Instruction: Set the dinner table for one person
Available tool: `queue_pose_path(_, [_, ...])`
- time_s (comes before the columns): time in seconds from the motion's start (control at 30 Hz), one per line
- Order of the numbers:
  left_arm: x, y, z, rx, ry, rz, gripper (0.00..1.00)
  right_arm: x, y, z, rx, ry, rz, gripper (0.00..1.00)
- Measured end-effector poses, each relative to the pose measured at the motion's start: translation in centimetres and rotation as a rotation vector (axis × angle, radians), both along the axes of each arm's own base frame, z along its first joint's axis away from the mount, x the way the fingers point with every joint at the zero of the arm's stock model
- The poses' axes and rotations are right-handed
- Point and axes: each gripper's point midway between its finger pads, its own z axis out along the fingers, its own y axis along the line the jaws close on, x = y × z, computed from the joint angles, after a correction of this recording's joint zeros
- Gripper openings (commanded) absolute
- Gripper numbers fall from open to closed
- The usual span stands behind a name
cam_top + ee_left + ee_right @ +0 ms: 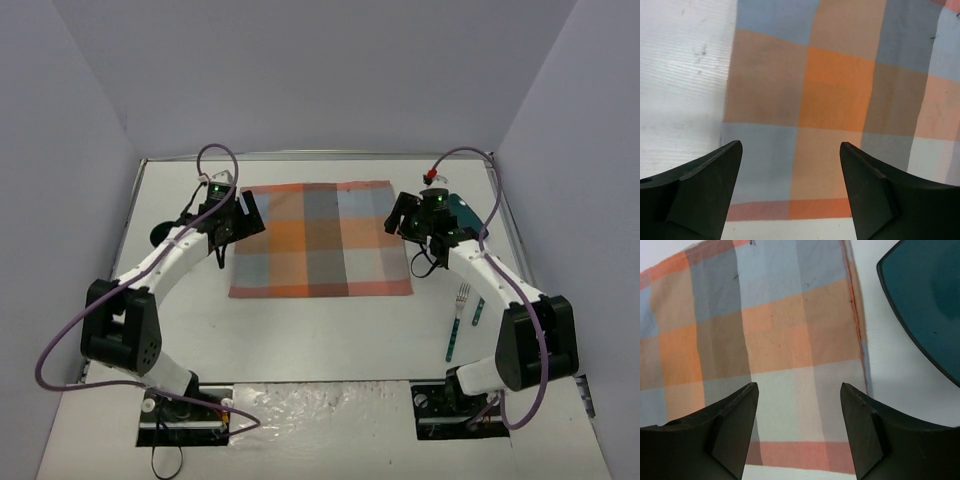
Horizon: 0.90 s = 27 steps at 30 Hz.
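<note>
1. Dark fingers of the left tool filled the bottom of its wrist view. They were spread wide with nothing between them. The plaid placemat lay flat below, its 9 o'clock edge on the white bench.
2. The right tool was likewise spread and empty, over the mat's 3 o'clock edge. The hem there looked slightly rippled rather than dead flat.
3. From overhead, the bench filled the walled bay ahead of the arm bases. The mat sat toward 12 o'clock of bench centre, roughly square to the near edge.
4. A teal plate lay at 2 o'clock on the bench, just beside the mat's right edge and partly under the right arm.
5. A fork lay at 4 o'clock, close to that arm's forearm. A teal-handled piece lay beside it, too small to name.
6. Judgement: the mat appeared laid, while the plate and cutlery were not yet on or around it.
7. Risks from here:
   - A low finger could snag the rippled hem and drag or ruck the mat if either tool swung off sideways without lifting first.
   - The right wrist could nudge the plate toward the 3 o'clock wall because it sat so close.
   - A shallow, slick rim could slip from a pinch, or the plate could skate on the bench.
   - The forearm could scatter the cutlery if it swept low.
   - Sliding the plate on instead of setting it down could bunch the cloth.
</note>
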Motion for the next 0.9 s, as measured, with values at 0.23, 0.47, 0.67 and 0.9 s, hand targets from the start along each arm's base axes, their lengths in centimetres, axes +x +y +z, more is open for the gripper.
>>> queue_pose_path(0.23, [0.1,-0.6,-7.1,0.017,0.157,-0.012,0.73,0.1,0.8,-6.7,0.011,0.104,0.032,0.62])
queue_pose_path(0.47, [-1.9,-0.2,-10.0,0.003,0.201,0.027,0.74,-3.4,-0.4,-11.2,0.038,0.176,0.008,0.63])
queue_pose_path(0.67, [-1.9,-0.1,-10.0,-0.034,0.156,0.080,0.75,-5.5,-1.8,-11.3,0.078,0.165,-0.053,0.63])
queue_pose_path(0.9, [-2.1,-0.2,-9.5,-0.041,0.176,0.088,0.79,-5.7,-2.6,-10.3,0.066,0.196,-0.073,0.64])
